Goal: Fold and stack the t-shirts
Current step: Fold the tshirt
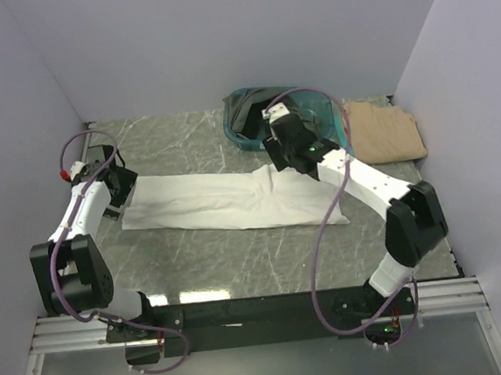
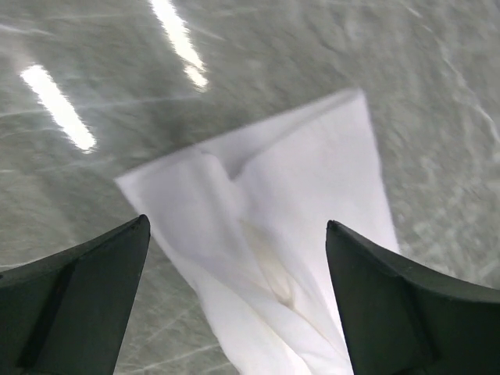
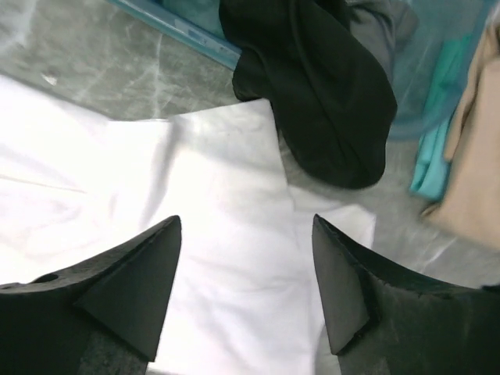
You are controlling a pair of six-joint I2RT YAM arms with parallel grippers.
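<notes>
Partway through, by the look of it. Across the middle of the table (image 1: pixel 196 267): the white t-shirt (image 1: pixel 234 205), lying flat, already narrowed into a long band running left to right. No crosswise fold yet, so not a finished packet.

Over its left end, the left gripper (image 2: pixel 237 225), spread wide, nothing between the fingers, cloth loose underneath. Over its right end, the right gripper (image 3: pixel 246 220), likewise parted and empty, hovering above the white cloth near the edge closest to the basket.

At the far right of the table, the tan t-shirt (image 1: pixel 388 132), folded into a compact block. Apparently two pieces done, a teal one showing under the tan, and the likely base for the stack. Next to it, the teal basket (image 3: pixel 183 27), with a black t-shirt (image 3: pixel 320 94) spilling over its rim toward the table, just beside the white cloth's corner. Possibly a grey t-shirt (image 3: pixel 387 27) behind that, though hard to tell from this angle.

Left to do, judging from all that: fold the white band across, set it on the tan block, then empty the basket and repeat for the dark shirts.
</notes>
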